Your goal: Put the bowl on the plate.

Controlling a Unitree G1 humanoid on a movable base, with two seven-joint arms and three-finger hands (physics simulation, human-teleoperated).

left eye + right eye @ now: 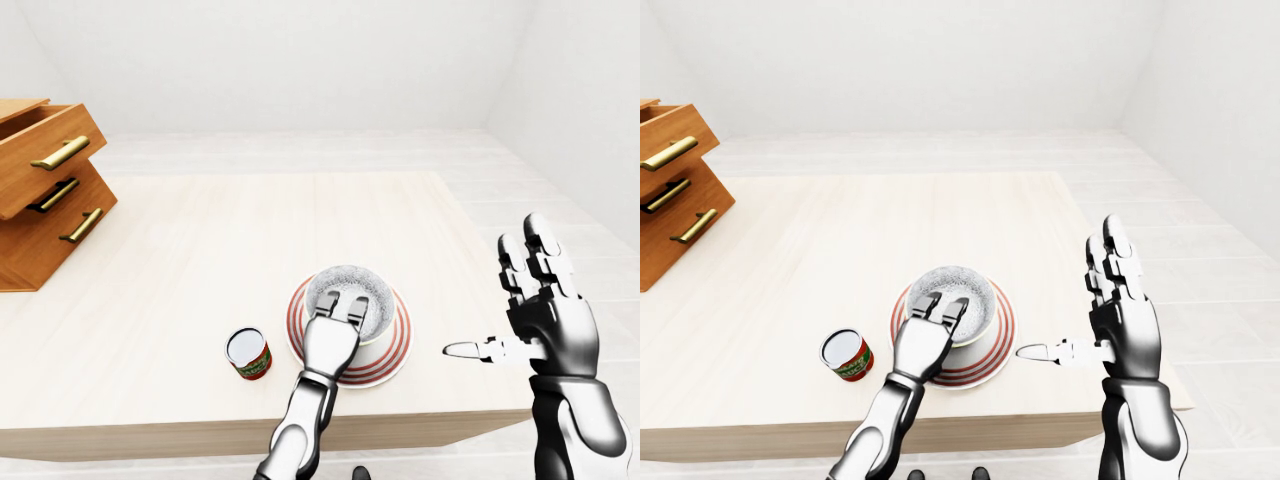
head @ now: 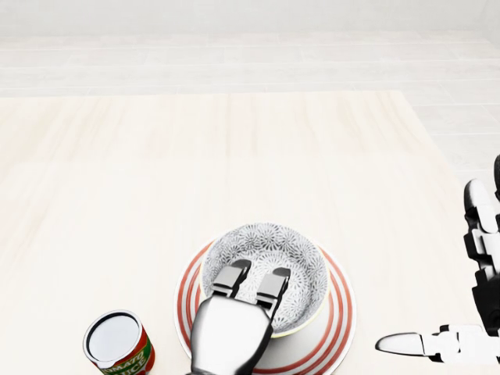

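Bowl (image 2: 269,241) on plate (image 2: 341,309); L robot hand (image 2: 251,291) loose-fingered inside; R robot hand (image 1: 540,310) splayed; can (image 2: 116,337) label partly legible.

Red-labelled can (image 2: 117,344) on table (image 2: 234,156); wooden drawers (image 1: 45,190) at left-eye view's left

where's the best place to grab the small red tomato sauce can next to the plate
Grip the small red tomato sauce can round its labelled side wall, coming from the head view's left. It stands upright, and the red-striped white plate with the patterned grey bowl sits close on its right.
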